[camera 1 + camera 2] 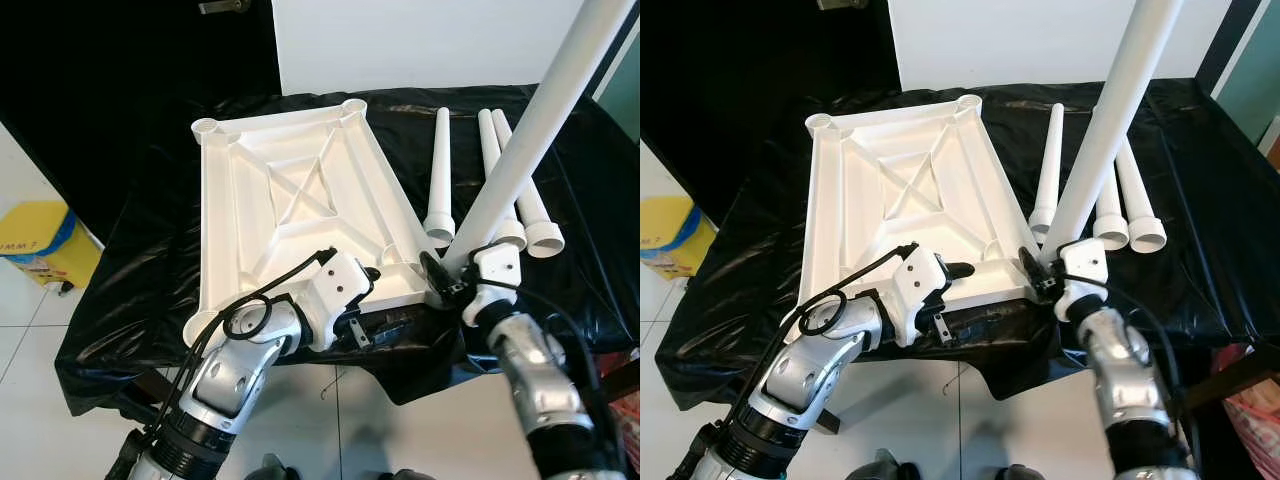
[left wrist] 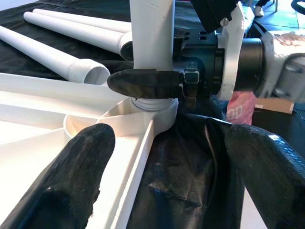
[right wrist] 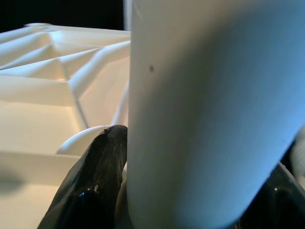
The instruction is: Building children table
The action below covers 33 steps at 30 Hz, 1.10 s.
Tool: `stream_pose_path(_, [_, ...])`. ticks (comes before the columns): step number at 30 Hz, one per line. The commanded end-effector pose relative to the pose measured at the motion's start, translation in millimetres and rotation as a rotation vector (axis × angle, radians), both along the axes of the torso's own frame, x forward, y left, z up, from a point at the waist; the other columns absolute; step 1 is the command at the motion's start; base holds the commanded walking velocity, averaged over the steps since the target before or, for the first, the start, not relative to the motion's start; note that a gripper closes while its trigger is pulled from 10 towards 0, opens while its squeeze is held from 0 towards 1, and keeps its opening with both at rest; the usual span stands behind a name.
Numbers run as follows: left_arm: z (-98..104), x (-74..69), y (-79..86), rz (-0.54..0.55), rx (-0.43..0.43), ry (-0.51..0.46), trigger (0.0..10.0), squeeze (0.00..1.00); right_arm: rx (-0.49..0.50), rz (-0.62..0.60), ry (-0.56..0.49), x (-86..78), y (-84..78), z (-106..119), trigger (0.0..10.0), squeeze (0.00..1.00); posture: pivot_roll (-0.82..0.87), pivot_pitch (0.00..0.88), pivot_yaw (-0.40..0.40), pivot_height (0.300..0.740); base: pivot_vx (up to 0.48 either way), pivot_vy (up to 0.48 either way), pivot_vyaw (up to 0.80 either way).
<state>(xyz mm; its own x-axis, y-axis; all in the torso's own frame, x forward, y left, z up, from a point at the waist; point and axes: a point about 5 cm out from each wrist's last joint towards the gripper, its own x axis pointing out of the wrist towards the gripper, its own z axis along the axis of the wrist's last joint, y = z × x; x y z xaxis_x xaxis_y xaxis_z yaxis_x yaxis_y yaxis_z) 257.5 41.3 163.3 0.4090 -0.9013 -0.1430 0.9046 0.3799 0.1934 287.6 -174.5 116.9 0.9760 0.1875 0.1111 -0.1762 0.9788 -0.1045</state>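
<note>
My right gripper (image 1: 440,272) clamps the table leg (image 1: 530,130) in the tabletop (image 1: 290,200) corner socket (standing upright); my left gripper (image 2: 162,162) gapes wide, empty, beside it.

Three legs (image 1: 489,175) right of tabletop (image 1: 290,200)

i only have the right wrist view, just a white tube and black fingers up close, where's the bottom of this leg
Observer: The leg stands in the near right corner socket of the upside-down tabletop.
Operator: what's the left arm doing
Observer: The left gripper is open at the tabletop's near edge, beside that socket.
Operator: any legs left
Observer: Three loose legs lie on the black cover, right of the tabletop.
</note>
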Motion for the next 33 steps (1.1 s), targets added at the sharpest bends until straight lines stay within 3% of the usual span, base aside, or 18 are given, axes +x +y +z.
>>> stream_pose_path(1, [-4.3, 5.5, 6.1, 0.102, 0.007, -0.012, 10.0, 0.0, 0.016, -0.092, 0.13, -9.5, 2.7, -25.9, 10.0, 0.0, -0.02, 0.064, 0.015, 0.74, 0.0, 0.0, 0.0])
stream_pose_path(3, [-4.3, 5.5, 6.1, 0.102, 0.007, -0.012, 10.0, 0.0, 0.016, -0.092, 0.13, -9.5, 2.7, -25.9, 10.0, 0.0, -0.02, 0.064, 0.015, 0.74, 0.0, 0.0, 0.0])
stream_pose_path(5, [-5.1, 7.2, 7.9, 0.112, 0.009, -0.016, 10.0, 0.0, 0.061, -0.209, 0.176, -13.2, 12.7, -34.1, 10.0, 0.0, -0.03, 0.041, 0.011, 0.74, 0.0, 0.0, 0.0])
stream_pose_path(8, [-5.7, 7.8, 7.8, 0.117, 0.007, -0.019, 10.0, 0.0, 0.092, -0.251, 0.193, -15.7, 23.2, -37.2, 10.0, 0.0, -0.03, 0.021, 0.014, 0.74, 0.0, 0.0, 0.0])
stream_pose_path(14, [-3.0, 9.5, 7.0, 0.116, 0.005, -0.023, 10.0, 0.0, 0.105, -0.243, 0.19, -16.2, 30.7, -33.5, 10.0, 0.0, -0.03, 0.027, 0.017, 0.74, 0.0, 0.0, 0.0])
stream_pose_path(15, [-1.2, 11.1, 7.1, 0.116, 0.007, -0.027, 10.0, 0.0, 0.106, -0.246, 0.18, -17.9, 30.5, -31.0, 10.0, 0.0, -0.03, 0.088, 0.02, 0.74, 0.0, 0.0, 0.0])
stream_pose_path(18, [-0.4, 12.7, 7.6, 0.12, 0.007, -0.027, 10.0, 0.0, 0.103, -0.26, 0.18, -19.7, 29.9, -29.8, 10.0, 0.0, -0.03, 0.104, 0.022, 0.74, 0.0, 0.0, 0.0])
stream_pose_path(31, [-0.7, 16.1, 10.1, 0.142, -0.002, -0.036, 10.0, 0.0, 0.078, -0.211, 0.108, -17.9, 32.2, -17.3, 10.0, 0.0, -0.03, 0.074, 0.023, 0.74, 0.0, 0.0, 0.0])
stream_pose_path(32, [-0.8, 15.8, 10.0, 0.143, -0.002, -0.038, 10.0, 0.0, 0.07, -0.202, 0.101, -17.5, 31.6, -16.6, 10.0, 0.18, -0.03, 0.072, 0.023, 0.74, 0.0, 0.0, 0.0])
stream_pose_path(33, [-0.7, 15.5, 9.9, 0.144, -0.003, -0.039, 10.0, 0.0, 0.071, -0.194, 0.101, -17.2, 31.0, -16.0, 10.0, 1.0, -0.03, 0.073, 0.022, 0.74, 0.0, 0.0, 0.0])
